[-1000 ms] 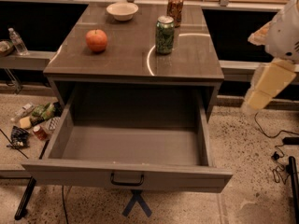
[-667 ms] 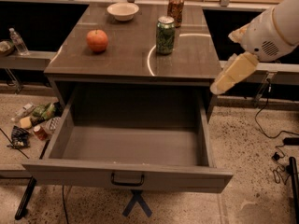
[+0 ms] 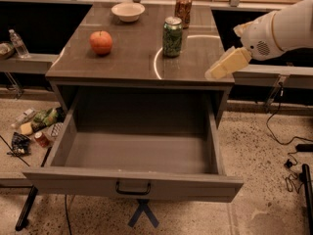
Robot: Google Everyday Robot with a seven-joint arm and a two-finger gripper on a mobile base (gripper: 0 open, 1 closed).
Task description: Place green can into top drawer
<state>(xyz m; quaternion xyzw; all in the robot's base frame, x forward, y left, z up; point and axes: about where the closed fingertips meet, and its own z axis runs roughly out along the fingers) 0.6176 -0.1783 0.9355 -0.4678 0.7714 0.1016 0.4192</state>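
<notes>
The green can [image 3: 172, 36] stands upright on the table top [image 3: 127, 58], right of centre, with a silver top. The top drawer [image 3: 134, 184] is pulled fully open below the table; its inside shows nothing in it and its dark handle [image 3: 133, 187] faces me. My gripper [image 3: 222, 67] comes in from the right on a white arm [image 3: 279, 31]. It hovers over the table's right front corner, to the right of the green can and apart from it. It holds nothing that I can see.
A brown-orange can [image 3: 183, 11] stands behind the green can. A red apple [image 3: 100, 42] and a white bowl [image 3: 128, 11] sit on the table's left and back. Litter and a bottle [image 3: 34, 129] lie on the floor at left. Cables [image 3: 288, 146] lie at right.
My arm has swung in from the far right and come down, moving the gripper left to the table's right front corner. The can, apple and drawer have not moved.
</notes>
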